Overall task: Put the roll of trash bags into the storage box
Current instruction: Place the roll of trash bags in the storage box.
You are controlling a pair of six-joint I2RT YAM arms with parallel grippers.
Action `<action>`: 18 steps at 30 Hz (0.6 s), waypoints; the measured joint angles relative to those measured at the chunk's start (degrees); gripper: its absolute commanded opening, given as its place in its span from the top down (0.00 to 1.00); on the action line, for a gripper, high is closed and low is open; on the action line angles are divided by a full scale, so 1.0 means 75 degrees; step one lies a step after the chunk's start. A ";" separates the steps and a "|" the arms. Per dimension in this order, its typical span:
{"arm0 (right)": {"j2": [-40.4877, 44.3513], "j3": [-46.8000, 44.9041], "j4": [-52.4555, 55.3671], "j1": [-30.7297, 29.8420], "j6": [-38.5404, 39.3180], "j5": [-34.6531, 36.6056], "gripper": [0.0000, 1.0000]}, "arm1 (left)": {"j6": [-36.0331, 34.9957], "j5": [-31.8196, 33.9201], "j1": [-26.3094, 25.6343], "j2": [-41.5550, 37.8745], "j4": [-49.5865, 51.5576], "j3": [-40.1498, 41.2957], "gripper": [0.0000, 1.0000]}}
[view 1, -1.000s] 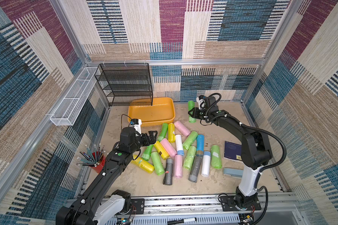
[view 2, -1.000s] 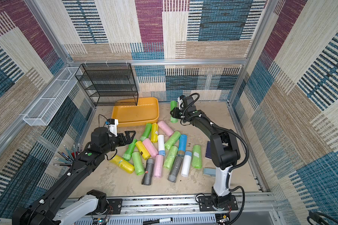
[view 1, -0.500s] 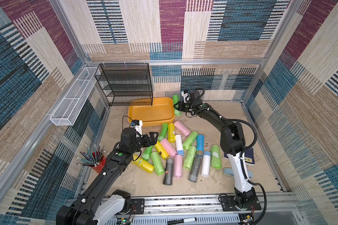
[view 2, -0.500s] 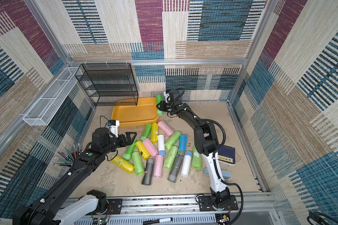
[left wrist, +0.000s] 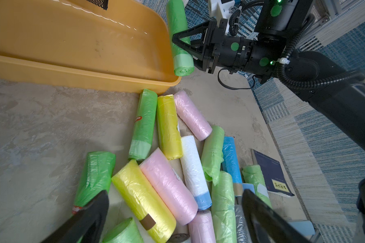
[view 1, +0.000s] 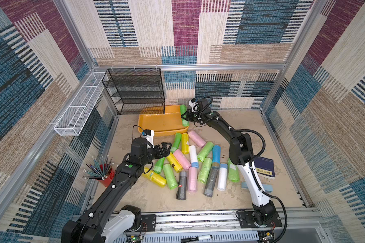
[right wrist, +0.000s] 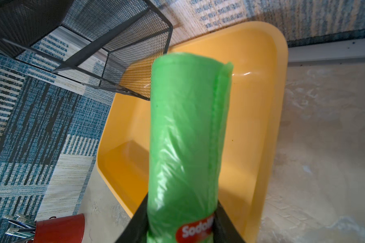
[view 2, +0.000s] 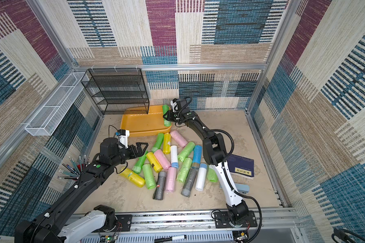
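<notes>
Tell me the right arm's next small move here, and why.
Probably open the right tool and let the green roll drop. The roll sits between its jaws, above the storage box, and the right wrist view shows yellow box floor on both sides of it. It hangs near the box's end wall, so it may land against that wall.
</notes>
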State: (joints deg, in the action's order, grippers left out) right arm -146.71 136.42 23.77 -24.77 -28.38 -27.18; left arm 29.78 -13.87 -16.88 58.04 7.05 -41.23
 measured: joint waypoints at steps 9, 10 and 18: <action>0.0009 0.0012 0.0236 -0.0003 0.0172 0.0303 0.54 | -0.0006 0.0026 0.0000 0.0000 0.0015 0.0000 0.01; 0.0009 0.0012 0.0251 -0.0003 0.0175 0.0309 0.56 | -0.0006 0.0026 0.0000 -0.0003 0.0020 0.0000 0.02; 0.0009 0.0012 0.0277 -0.0032 0.0181 0.0303 0.55 | -0.0009 0.0035 -0.0015 -0.0009 0.0058 0.0000 0.01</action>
State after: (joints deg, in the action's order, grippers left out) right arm -146.65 136.51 25.85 -25.02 -27.03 -24.91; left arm 29.71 -13.61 -16.99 57.98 7.49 -41.23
